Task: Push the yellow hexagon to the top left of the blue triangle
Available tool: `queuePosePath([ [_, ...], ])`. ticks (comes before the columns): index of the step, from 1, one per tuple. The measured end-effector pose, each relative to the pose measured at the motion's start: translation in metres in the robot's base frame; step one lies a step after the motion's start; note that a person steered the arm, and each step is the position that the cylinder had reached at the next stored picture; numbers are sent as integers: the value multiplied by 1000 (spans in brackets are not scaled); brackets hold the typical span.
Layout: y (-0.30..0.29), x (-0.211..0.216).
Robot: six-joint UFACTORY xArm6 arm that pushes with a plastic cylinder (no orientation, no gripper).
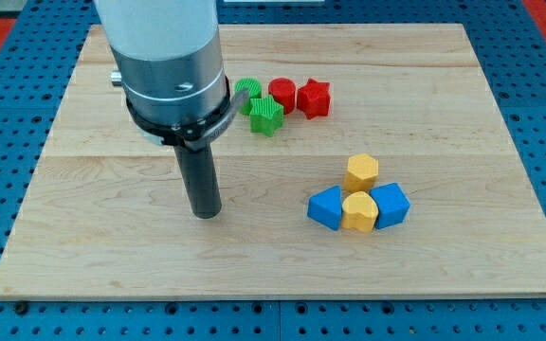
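Yellow hexagon (361, 173) sits well to the view's right of my tip (206, 214), touching the yellow heart; no hand fitted.

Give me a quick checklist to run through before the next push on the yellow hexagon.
1. My tip in view: ok.
2. Tip apart from every block, at the view's left of the cluster: ok.
3. Yellow hexagon located, at the cluster's top: ok.
4. Which of the two blue blocks is the triangle: cannot tell.
5. Hexagon free of neighbours: not ok, it touches the yellow block.
6. Red and green blocks away from the cluster: ok.
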State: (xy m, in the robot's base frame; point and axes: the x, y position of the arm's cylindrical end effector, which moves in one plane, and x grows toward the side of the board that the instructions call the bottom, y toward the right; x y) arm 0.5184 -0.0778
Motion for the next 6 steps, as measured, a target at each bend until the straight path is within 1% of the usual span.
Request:
queuePosePath([
  [1, 19, -43],
  [2, 20, -72],
  [3, 70, -83],
  [4, 140, -85],
  [5, 208, -71],
  [6, 240, -56],
])
